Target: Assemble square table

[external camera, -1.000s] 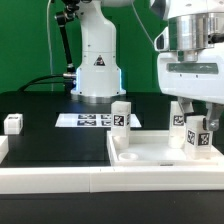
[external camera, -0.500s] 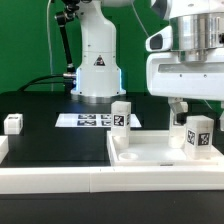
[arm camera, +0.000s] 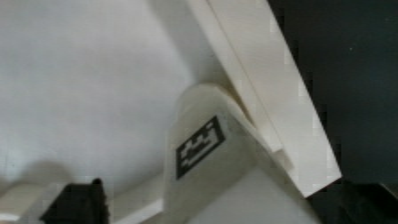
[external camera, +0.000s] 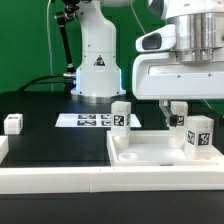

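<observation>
The white square tabletop (external camera: 150, 153) lies tray-like at the exterior view's front right. Three tagged white legs stand on it: one at its back left (external camera: 121, 115), one at the back (external camera: 178, 114) and one at the right (external camera: 200, 135). A fourth leg (external camera: 13, 123) lies alone at the far left. My gripper (external camera: 176, 106) hangs at the top of the right leg, open and empty. In the wrist view the tabletop's rim (arm camera: 267, 80) runs diagonally. A tagged leg (arm camera: 210, 150) stands in its corner below my gripper (arm camera: 222, 208), and a dark fingertip (arm camera: 80, 200) shows on each side of it.
The marker board (external camera: 88, 120) lies flat on the black table behind the tabletop. The robot base (external camera: 97, 60) stands at the back centre. White border rails run along the front (external camera: 60, 178) and the left edge (external camera: 3, 150).
My gripper has stayed by the legs at the tabletop's right and opened wider. The legs stay where they were.
</observation>
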Available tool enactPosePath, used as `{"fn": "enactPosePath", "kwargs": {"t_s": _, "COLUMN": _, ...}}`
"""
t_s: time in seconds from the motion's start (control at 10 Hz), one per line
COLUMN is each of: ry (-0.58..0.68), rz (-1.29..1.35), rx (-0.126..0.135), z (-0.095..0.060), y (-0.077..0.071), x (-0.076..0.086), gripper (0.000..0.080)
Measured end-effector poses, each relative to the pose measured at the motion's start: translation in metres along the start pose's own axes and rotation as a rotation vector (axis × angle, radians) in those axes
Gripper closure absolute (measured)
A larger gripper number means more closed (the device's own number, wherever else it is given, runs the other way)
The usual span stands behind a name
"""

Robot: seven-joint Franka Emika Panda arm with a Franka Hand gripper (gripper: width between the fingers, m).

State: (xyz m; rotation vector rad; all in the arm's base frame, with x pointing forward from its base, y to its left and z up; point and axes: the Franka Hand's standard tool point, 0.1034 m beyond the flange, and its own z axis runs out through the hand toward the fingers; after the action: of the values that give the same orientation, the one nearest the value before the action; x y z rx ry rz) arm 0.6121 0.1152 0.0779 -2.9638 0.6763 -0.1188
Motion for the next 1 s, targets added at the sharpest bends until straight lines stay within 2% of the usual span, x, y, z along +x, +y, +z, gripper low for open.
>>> {"fn": "enactPosePath", "kwargs": {"t_s": 0.9, "ry": 0.004, "rz": -0.515, "rx": -0.031, "z": 0.0006, "y": -0.0013, "x": -0.0015, "gripper": 0.0150}}
{"fn": "enactPosePath", "kwargs": {"t_s": 1.0, "ry": 0.004, "rz": -0.506, "rx": -0.031, "z": 0.0007, "y": -0.0010, "x": -0.0015, "gripper": 0.0273}}
